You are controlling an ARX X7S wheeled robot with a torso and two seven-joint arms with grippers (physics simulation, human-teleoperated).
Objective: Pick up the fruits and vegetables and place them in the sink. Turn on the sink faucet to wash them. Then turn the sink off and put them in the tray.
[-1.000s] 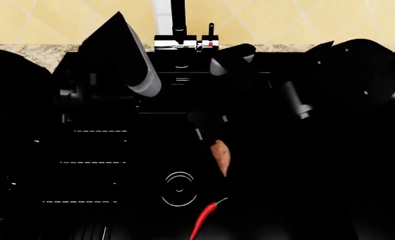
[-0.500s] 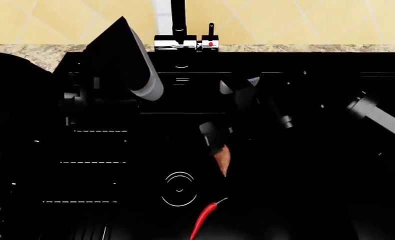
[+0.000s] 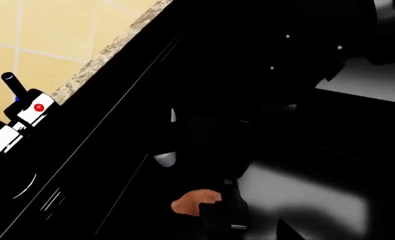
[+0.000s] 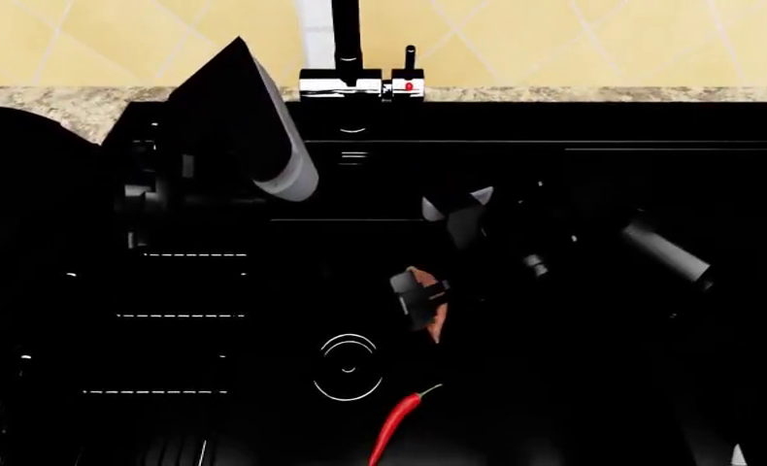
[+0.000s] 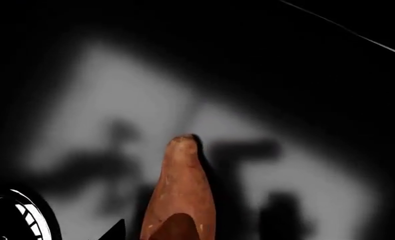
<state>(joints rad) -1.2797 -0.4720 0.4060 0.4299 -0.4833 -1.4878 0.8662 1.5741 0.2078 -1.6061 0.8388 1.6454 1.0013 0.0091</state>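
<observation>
Black sink (image 4: 202,291), right gripper (image 4: 418,294) half-hiding sweet potato (image 4: 437,313)

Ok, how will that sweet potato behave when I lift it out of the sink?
The sweet potato looks solid and stiff, so probably no sag. Its rounded, tapered body may roll or pivot on the glossy sink floor. The narrow tip could slip from the right gripper.

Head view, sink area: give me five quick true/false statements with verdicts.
1. The sweet potato lies inside the sink. True.
2. The chili pepper sits on the granite counter. False: it lies in the basin, near the drain ring.
3. The right pincer is right at the sweet potato. True.
4. The left pincer holds the chili. False: the chili lies free.
5. The faucet lever bears a red dot. True.
</observation>
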